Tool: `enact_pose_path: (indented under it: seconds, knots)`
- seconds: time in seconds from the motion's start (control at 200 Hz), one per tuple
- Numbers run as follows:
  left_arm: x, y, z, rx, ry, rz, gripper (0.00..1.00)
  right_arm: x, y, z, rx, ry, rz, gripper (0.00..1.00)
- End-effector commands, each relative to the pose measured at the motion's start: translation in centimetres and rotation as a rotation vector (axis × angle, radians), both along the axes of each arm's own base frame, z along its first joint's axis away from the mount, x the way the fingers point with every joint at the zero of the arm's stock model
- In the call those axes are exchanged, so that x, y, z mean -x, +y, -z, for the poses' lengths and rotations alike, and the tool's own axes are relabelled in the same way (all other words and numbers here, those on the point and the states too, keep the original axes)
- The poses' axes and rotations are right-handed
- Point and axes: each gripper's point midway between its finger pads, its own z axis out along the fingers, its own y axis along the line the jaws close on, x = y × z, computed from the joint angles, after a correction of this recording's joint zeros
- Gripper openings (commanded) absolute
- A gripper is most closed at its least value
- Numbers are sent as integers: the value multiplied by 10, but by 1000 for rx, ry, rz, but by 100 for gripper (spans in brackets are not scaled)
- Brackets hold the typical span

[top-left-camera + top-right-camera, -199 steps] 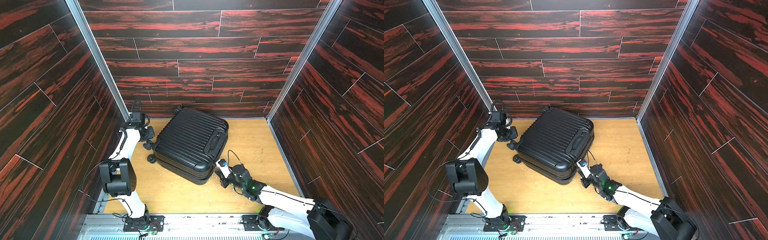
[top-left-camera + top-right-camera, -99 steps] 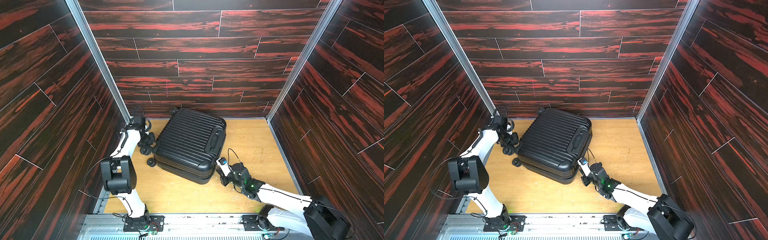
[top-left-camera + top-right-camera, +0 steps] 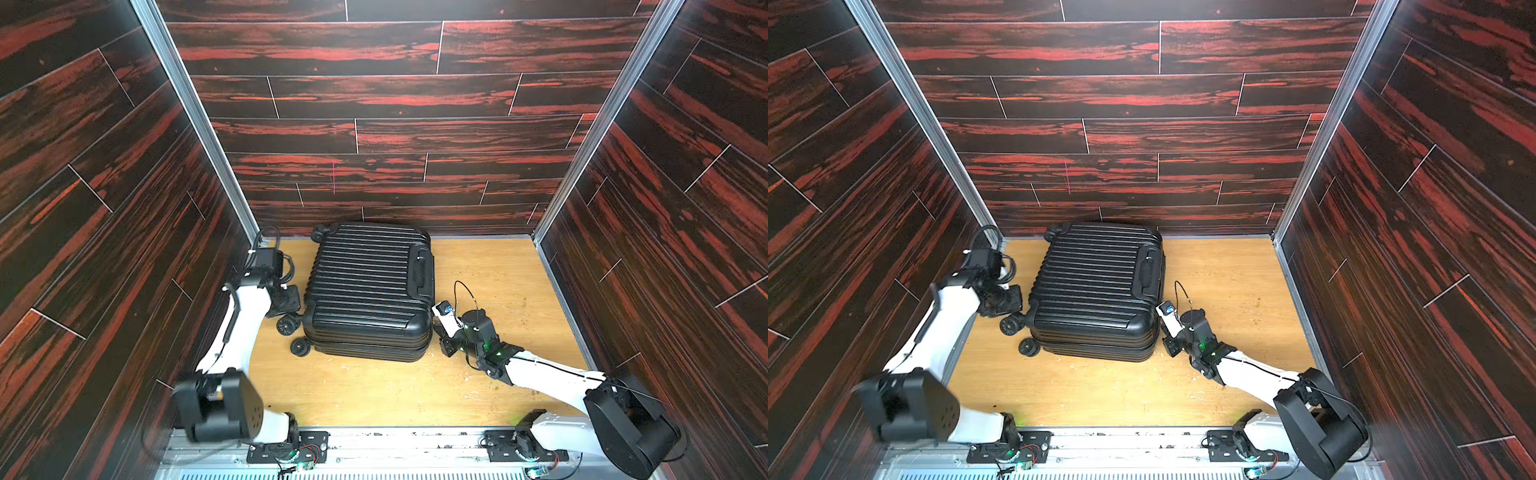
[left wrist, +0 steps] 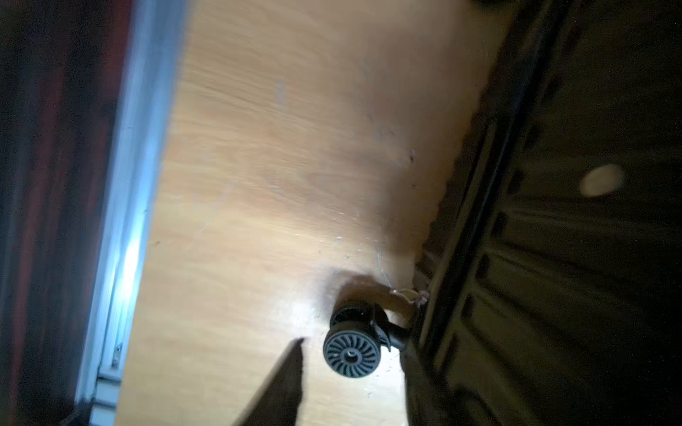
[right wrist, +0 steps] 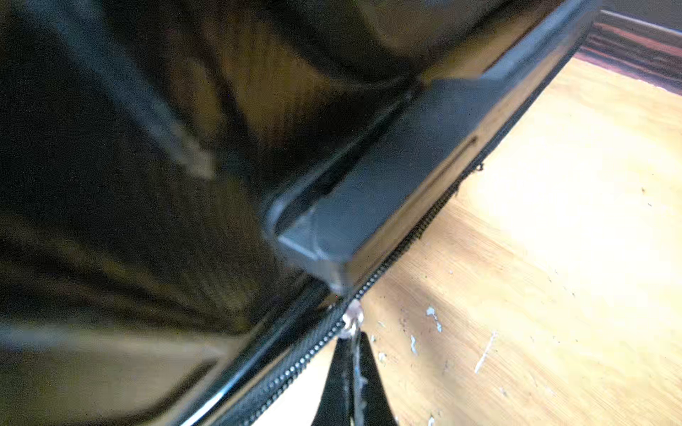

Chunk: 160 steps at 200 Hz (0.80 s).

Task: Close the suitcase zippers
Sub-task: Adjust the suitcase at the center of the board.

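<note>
One rigid, probably roll-prone suitcase: right gripper clamps the small zipper pull, the proper hold; left gripper empty.

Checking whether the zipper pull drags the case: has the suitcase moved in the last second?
Yes. In both top views the suitcase has turned counterclockwise: its far edge, slanted before, now lies nearly parallel to the back wall.

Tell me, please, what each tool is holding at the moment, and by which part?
The right tool is shut on the metallic zipper pull at the seam of the suitcase, pinching its tab. The left tool grips nothing, beside a wheel.
</note>
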Motion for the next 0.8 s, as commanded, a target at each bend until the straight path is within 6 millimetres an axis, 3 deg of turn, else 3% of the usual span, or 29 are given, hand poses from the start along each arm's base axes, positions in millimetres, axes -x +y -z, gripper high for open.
enact_pose_path:
  seconds: [0.0, 0.15, 0.316, 0.386, 0.561, 0.686, 0.797]
  knots:
    - [11, 4, -44, -85, -126, 34, 61, 5, 13, -3, -31, 6, -67, 0]
    - [4, -47, -90, -37, -336, 253, 68, 6, 12, -2, -34, 14, -61, 0]
    - [4, -120, -113, -16, -430, 543, 70, 7, 11, -1, -37, 22, -58, 0]
    - [7, -148, -115, 1, -445, 655, 70, 7, 11, -1, -36, 25, -61, 0]
    - [23, -212, -110, -29, -470, 957, 85, 7, 10, -1, -35, 28, -56, 0]
    - [52, -256, -98, -56, -502, 1264, 91, 8, 10, -2, -35, 27, -54, 0]
    - [76, -280, -89, -76, -593, 1489, 96, 8, 10, -1, -34, 29, -57, 0]
